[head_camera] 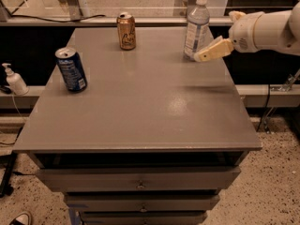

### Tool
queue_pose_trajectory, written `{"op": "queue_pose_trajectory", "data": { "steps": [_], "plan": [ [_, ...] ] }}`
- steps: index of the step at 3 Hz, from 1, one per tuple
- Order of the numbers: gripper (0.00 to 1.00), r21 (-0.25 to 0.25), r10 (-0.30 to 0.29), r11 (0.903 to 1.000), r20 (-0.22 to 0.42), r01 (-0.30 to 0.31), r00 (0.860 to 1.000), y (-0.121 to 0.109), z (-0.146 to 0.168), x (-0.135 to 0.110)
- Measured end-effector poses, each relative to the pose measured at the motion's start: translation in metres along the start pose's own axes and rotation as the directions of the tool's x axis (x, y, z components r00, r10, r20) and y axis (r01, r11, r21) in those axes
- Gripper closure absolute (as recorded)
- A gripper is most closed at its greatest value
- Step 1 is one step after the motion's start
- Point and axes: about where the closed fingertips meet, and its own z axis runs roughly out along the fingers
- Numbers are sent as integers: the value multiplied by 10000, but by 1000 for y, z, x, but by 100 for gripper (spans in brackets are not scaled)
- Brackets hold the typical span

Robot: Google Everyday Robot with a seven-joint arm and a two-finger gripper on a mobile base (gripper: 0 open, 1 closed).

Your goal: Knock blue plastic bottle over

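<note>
**Counter** (140, 111): grey, flat-topped cabinet, matt surface with a dull sheen right of centre. Drawer fronts (139, 178) are stacked below the top, each with a small central pull.

**Blue plastic bottle** (196, 27): clear, bluish tint, white screw cap, pale label around the middle. It stands upright at the far right of the counter, close to the back edge. It is the tallest item on the surface.

**Pincer** (206, 53): tan-coloured, at the end of a white arm (265, 31) reaching in from the right edge of the view. It is held low above the counter and angled down and left, its tip at the bottle's lower right side. The tip seems to touch the bottle or lie just beside it; the view does not settle which. The pincer is fully open, and it grasps nothing that can be seen.

**Gold can** (126, 31): upright, far centre-left of the counter, well apart from the bottle.

**Dark blue soda can** (71, 70): upright, near the counter's left edge, closer to the camera than the gold can.

**White pump bottle** (14, 79): small, off the counter, on a ledge to the left.

**Floor** (272, 191): speckled. The toe of a shoe (18, 218) shows at the lower left corner.
</note>
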Motion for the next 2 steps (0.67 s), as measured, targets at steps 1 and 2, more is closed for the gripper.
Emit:
{"op": "queue_pose_trajectory", "data": {
  "steps": [1,2],
  "plan": [
    [0,100,1078,9939,1115,-1096,9879,-16,33,-2],
    [0,-59,1930,9807,1924,-1955,9622,-24,62,-5]
  ]
}}
